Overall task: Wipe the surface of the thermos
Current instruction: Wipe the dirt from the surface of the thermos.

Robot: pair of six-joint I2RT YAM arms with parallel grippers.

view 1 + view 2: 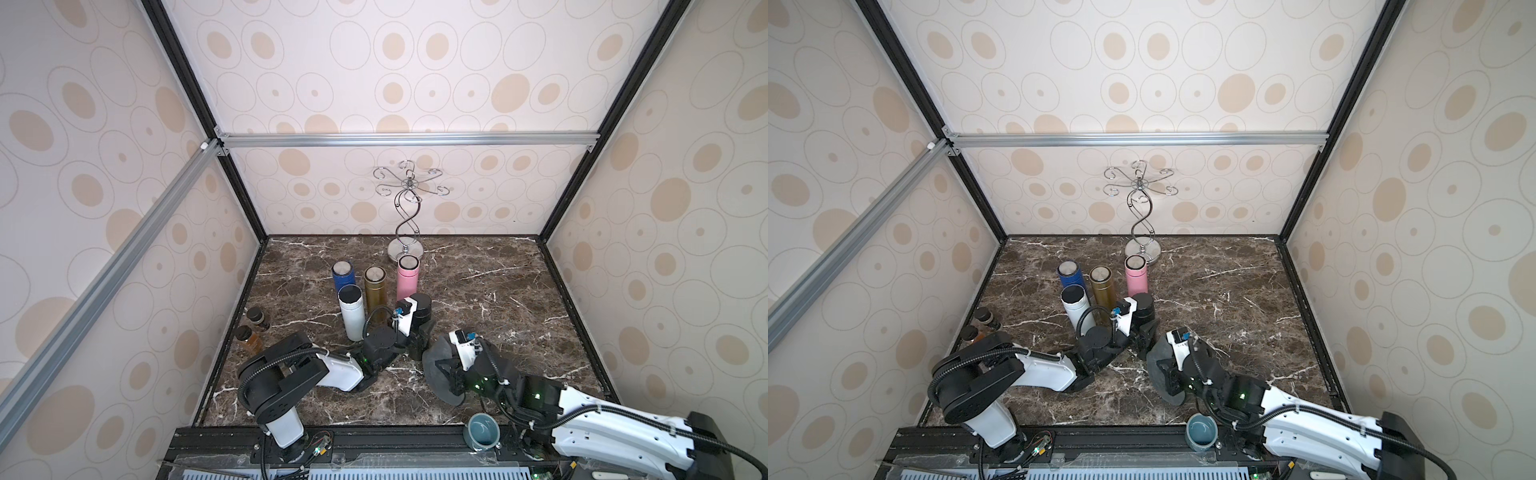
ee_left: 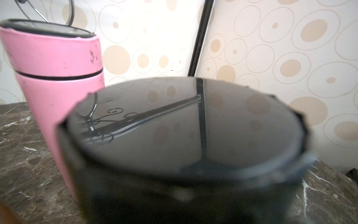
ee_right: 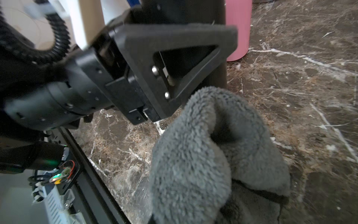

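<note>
A black thermos (image 1: 420,306) (image 1: 1144,304) stands upright on the marble top in both top views. My left gripper (image 1: 423,336) (image 1: 1143,332) is shut on its upper body from the near side. Its glossy lid (image 2: 184,126) fills the left wrist view. In the right wrist view, one of the left gripper's fingers (image 3: 174,38) presses against the thermos body (image 3: 218,73). My right gripper (image 1: 446,370) (image 1: 1169,376) is shut on a fluffy grey cloth (image 1: 436,357) (image 3: 203,155), which hides its jaws. The cloth hangs just in front and to the right of the thermos base, close to it.
Behind the black one stand a blue thermos (image 1: 343,274), a gold thermos (image 1: 376,284), a pink thermos (image 1: 407,276) (image 2: 58,77) and a white thermos (image 1: 352,311). A chrome mug stand (image 1: 406,216) is at the back. Two amber jars (image 1: 252,330) sit at the left wall, a teal mug (image 1: 482,432) on the front rail.
</note>
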